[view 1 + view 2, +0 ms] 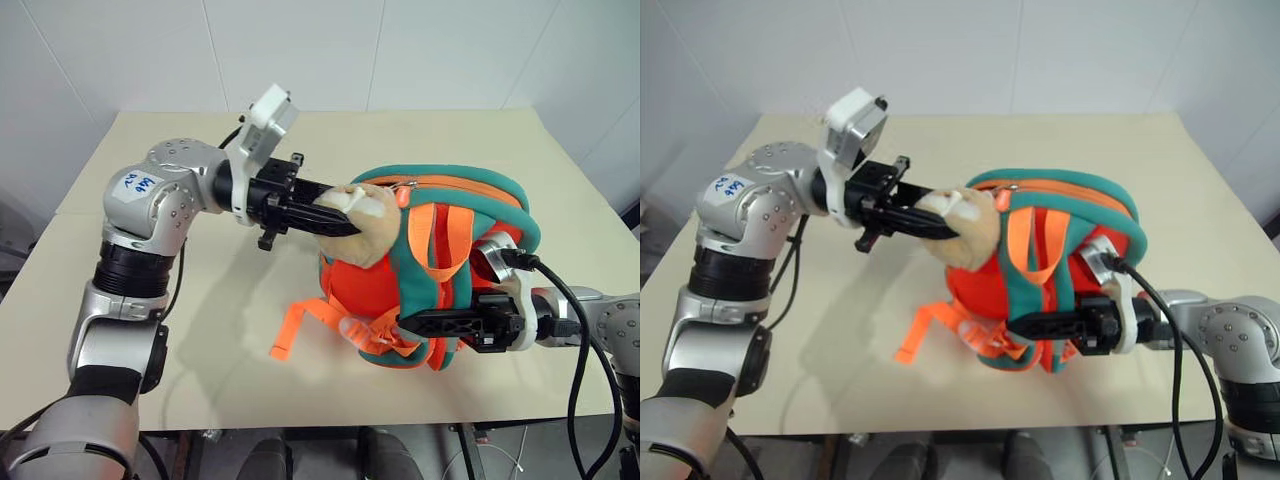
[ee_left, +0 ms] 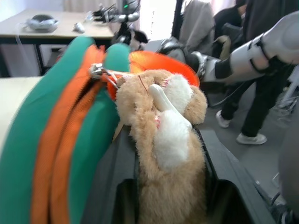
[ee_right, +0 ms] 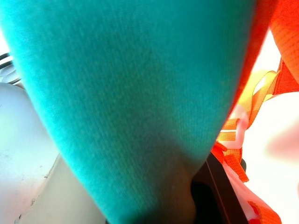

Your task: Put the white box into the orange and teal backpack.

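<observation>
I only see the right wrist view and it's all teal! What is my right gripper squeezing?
Observer: The right gripper pinches a teal strap low on the rounded orange and teal fabric backpack.
Operator: Where's my other gripper?
Observer: The left gripper is closed around the tan plush animal head on the backpack's side nearest the left arm.
Operator: Is the backpack up in the air?
Observer: No, it rests on the beige table.
</observation>
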Controlling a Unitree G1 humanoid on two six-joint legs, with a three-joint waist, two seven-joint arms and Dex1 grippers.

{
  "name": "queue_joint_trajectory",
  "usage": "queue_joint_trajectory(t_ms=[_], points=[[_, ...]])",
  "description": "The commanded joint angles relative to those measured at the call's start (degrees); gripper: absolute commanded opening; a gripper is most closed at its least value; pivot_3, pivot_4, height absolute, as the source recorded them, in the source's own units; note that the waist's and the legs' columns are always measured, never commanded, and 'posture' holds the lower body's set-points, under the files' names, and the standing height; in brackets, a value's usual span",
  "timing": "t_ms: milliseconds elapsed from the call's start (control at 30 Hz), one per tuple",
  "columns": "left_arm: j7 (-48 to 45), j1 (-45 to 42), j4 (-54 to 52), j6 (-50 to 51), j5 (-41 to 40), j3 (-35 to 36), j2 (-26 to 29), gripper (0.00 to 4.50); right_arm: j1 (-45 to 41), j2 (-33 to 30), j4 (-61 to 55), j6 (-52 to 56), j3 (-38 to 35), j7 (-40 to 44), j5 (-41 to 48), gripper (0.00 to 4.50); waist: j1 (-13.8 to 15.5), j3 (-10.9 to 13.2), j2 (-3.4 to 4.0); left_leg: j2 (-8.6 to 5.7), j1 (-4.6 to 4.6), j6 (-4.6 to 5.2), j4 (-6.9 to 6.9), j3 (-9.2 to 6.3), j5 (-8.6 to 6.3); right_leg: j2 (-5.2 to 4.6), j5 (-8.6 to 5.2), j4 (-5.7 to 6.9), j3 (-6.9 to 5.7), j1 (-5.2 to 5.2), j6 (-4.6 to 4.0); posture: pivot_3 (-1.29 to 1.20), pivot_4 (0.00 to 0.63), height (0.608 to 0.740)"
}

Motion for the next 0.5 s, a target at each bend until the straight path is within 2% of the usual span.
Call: queue_joint_trajectory(t_ms=[33, 333, 500], points=[[-1.44, -3.46, 5.48, -4.61, 2.71, 3.01, 3.14, 0.88, 0.48, 0.17, -1.32, -0.60, -1.23, 0.31, 0.92, 0.59, -0.01, 0.00, 0.00, 0.00, 0.00, 0.00, 0.00, 0.00, 0.00, 0.00, 0.00, 0.00, 0.00, 0.00, 0.00, 0.00, 0.150, 0.740], [-6.29, -8.50, 21.79, -10.39, 8.01, 2.94, 6.68, 0.88, 2.89, -0.15, -2.75, -1.35, -2.32, -0.01, 1.69, 0.59, -0.31, 0.00, 0.00, -0.02, -0.01, 0.04, -0.01, 0.01, -0.02, 0.00, 0.00, -0.02, 0.00, 0.00, 0.00, 0.00, 0.150, 0.740], [-9.73, -6.31, 28.72, -14.34, 15.13, -1.82, 8.74, 0.88, 3.96, -0.14, -3.43, -1.67, -3.03, -1.23, 2.70, 0.59, -0.61, 0.00, 0.00, 0.03, 0.01, 0.06, -0.02, 0.01, -0.03, 0.04, 0.00, 0.01, 0.00, 0.00, 0.00, 0.00, 0.150, 0.740]])
